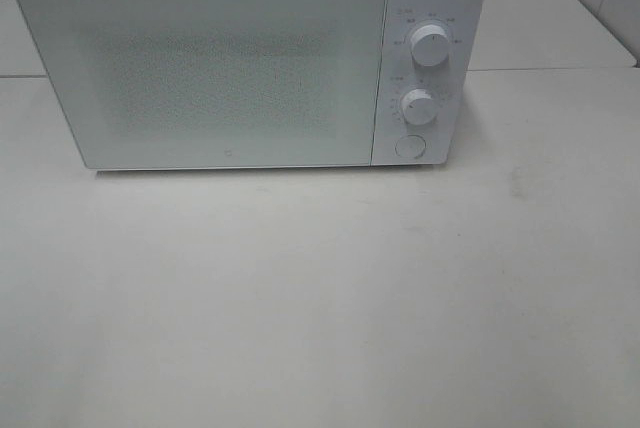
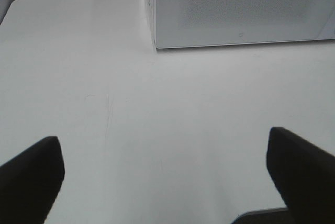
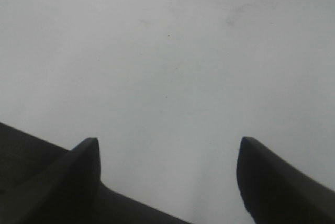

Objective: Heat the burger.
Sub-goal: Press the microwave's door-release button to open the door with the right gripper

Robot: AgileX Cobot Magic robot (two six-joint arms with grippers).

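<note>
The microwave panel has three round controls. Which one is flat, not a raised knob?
The lowest one, the round button. The upper knob and the lower knob stand out, with scale marks around them.

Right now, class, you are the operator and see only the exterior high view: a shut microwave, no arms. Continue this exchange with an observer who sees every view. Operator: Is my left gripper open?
Observer: Yes, the left gripper is wide open over bare table, with nothing between its fingers.
Operator: And the right one?
Observer: The right gripper is open too, and empty.
Operator: Does either wrist view show the burger?
Observer: No; both show only table and part of the microwave.
</note>
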